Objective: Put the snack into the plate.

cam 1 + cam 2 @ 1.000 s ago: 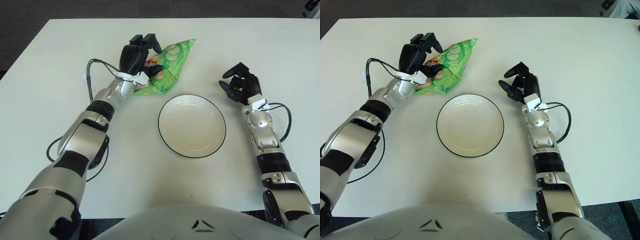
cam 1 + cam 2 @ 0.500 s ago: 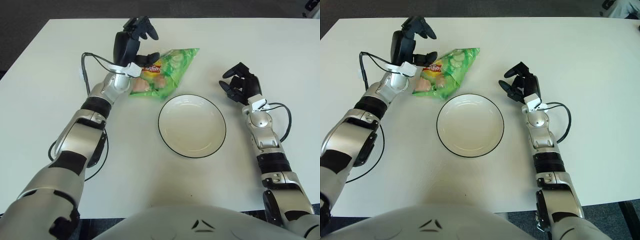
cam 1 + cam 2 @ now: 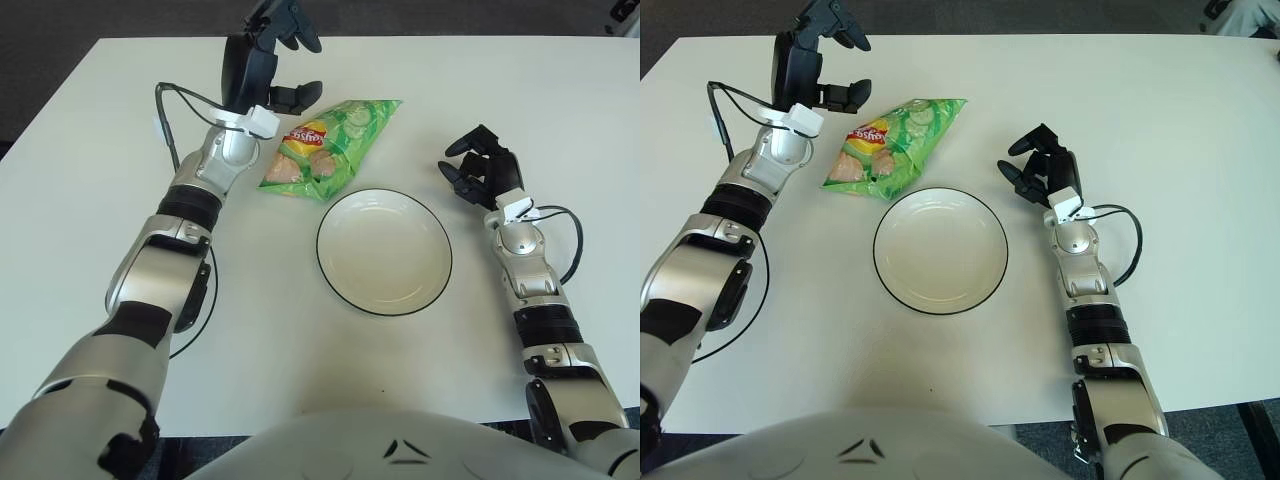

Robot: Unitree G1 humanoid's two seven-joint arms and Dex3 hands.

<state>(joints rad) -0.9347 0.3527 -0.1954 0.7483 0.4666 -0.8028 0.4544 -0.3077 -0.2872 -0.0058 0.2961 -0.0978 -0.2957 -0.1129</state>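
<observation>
Chips, in a green bag (image 3: 325,148), are lying flat on the white tabletop (image 3: 90,200) just beside the plate's (image 3: 384,251) far-left rim in the left eye view, not yet on it. In the right eye view, the left hand (image 3: 810,55) is hovering by the bag's far-left end, fingers partly curled and holding nothing, likely positioning for a grasp. The right hand (image 3: 1040,165) is sitting idle right of the plate, fingers curled, empty.

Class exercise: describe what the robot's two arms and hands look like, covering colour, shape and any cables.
Both arms are silver-grey metal segments with black joint bands. The left hand and the right hand are black and three-fingered, each with a small white block at the wrist. A thin black cable loops along each forearm.
</observation>
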